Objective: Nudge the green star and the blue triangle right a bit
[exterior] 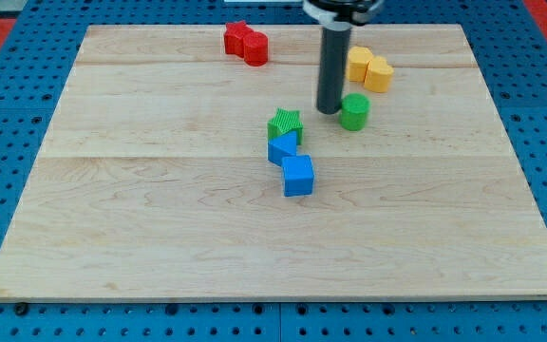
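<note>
The green star (285,124) sits near the board's middle, a little above centre. The blue triangle (281,148) touches it just below. A blue cube (298,176) lies right under the triangle, touching it. My tip (329,110) rests on the board to the upper right of the green star, a small gap away from it, and just left of a green cylinder (354,111).
Two red blocks (246,43) sit together at the view's top, left of centre. Two yellow blocks (369,68) sit at the top right of my rod. The wooden board (160,218) lies on a blue pegboard surface.
</note>
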### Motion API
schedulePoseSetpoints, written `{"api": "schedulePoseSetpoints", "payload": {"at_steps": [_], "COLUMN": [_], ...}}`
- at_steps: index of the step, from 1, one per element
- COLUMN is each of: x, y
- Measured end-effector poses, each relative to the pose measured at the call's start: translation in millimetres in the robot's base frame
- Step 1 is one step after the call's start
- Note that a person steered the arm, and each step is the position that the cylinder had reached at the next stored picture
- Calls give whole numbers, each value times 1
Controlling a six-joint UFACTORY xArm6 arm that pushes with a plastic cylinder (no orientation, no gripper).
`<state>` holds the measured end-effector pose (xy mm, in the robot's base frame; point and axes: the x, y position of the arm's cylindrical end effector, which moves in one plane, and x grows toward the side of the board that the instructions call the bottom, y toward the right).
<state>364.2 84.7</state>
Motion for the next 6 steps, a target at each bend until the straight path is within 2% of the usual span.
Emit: {"api": "schedulePoseSetpoints", "payload": {"at_steps": [1, 3, 4, 6], "x": [-1, -6, 25, 31], "y": [3, -114, -124, -65]}}
